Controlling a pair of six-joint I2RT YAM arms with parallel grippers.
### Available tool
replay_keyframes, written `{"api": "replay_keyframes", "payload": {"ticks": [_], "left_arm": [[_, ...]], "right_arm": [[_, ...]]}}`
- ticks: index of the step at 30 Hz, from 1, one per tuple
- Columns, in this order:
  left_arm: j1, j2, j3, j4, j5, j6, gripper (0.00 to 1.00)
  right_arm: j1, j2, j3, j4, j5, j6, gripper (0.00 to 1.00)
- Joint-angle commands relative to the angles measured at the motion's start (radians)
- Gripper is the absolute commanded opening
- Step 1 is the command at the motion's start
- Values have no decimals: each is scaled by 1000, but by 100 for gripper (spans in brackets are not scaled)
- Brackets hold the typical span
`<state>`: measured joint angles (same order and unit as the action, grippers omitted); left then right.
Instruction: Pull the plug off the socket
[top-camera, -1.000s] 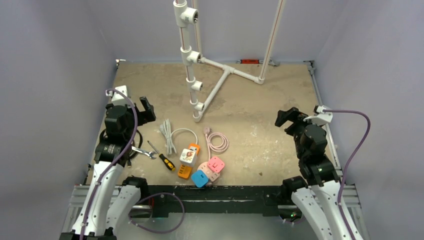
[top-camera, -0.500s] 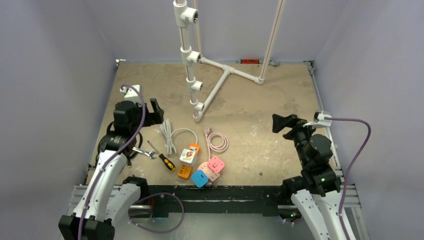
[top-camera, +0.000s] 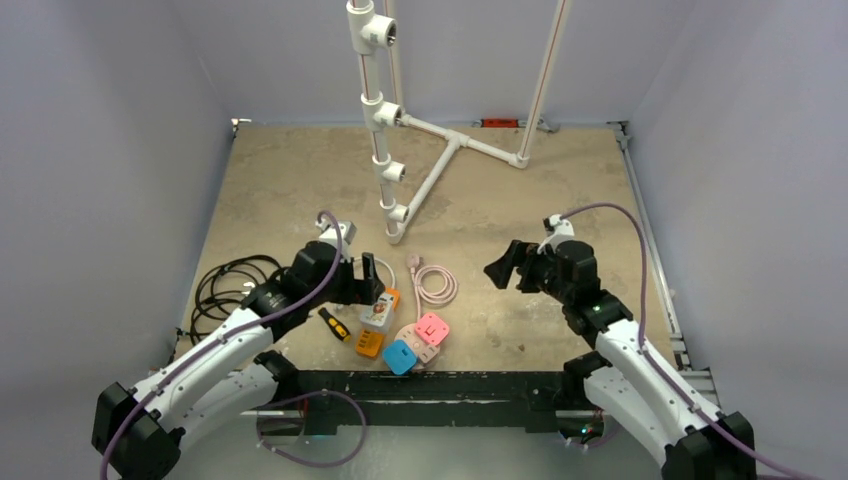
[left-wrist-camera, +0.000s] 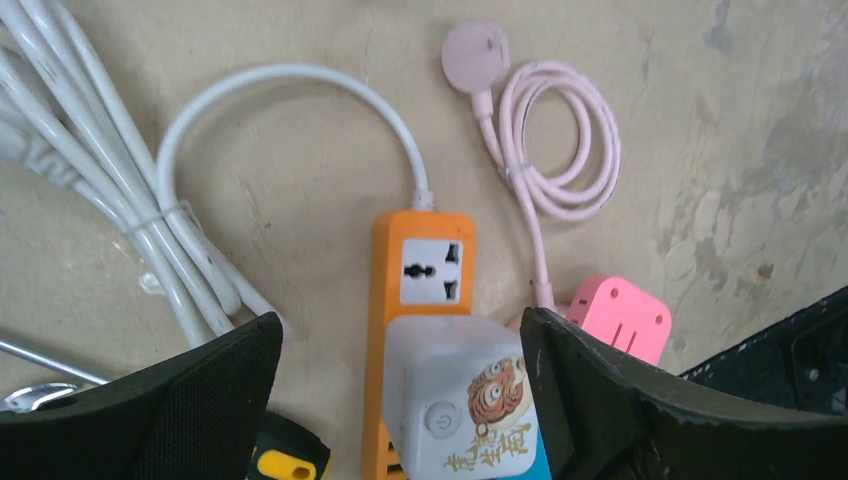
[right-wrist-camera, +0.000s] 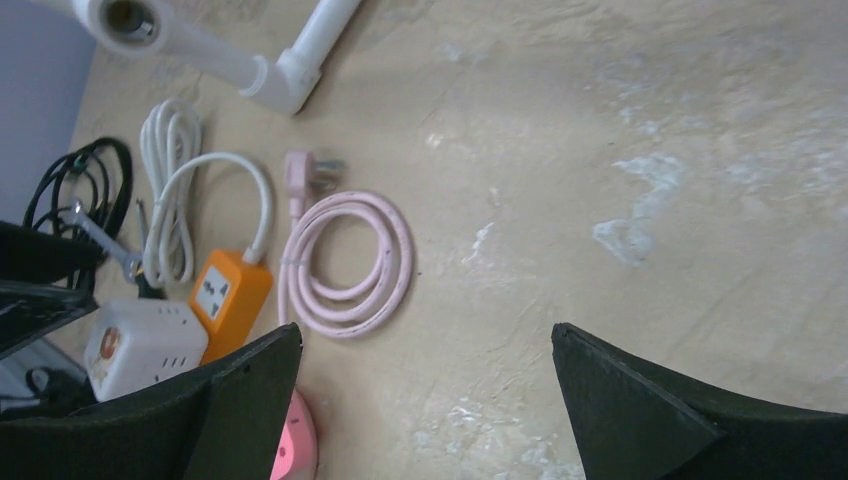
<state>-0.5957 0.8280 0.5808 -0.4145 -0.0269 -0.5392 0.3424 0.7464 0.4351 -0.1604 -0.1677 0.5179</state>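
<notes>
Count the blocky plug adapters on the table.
3: a white adapter on the orange strip, a pink adapter right of it, a blue adapter closest to the near edge. None seems hidden.

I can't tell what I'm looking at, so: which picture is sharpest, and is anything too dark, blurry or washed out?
Left wrist view: sharpest, white adapter plug and orange power strip crisp under even light, soft shadows; its fingers near-black, detail lost. Right wrist view: table sharp, fingers plain dark shapes, white pipe bright. Top external view: evenly lit, no glare, everything small.
</notes>
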Motion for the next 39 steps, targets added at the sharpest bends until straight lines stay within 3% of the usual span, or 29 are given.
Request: {"api": "replay_keyframes", "payload": {"ticks": [1,7,13,20,27,33,39], "left_arm": [[-79,-21,-19,-15,-99,-112,89],[-116,-24,-37,-24,-56,-169,93],[-163,12,-18,-92,-74,-201,94],[-217,-12,-15,-135,-41,-267,97],[-331,17,-96,74,17,-383,97],[-466,133,-71,271,-19,-427,97],[-483,148,30,107,-214,-350,100]], "right_arm": [[98,26,-21,141,-31,50,99],[177,55,-66,232,-2,138,99],[193,88,-91,233,-8,119,99],[207,31,-125,259,-36,155,99],[234,47,-81,227,-38,146,99],[254,-7,-58,174,-13,160,99],[267,-41,-3,101,14,163,99]]}}
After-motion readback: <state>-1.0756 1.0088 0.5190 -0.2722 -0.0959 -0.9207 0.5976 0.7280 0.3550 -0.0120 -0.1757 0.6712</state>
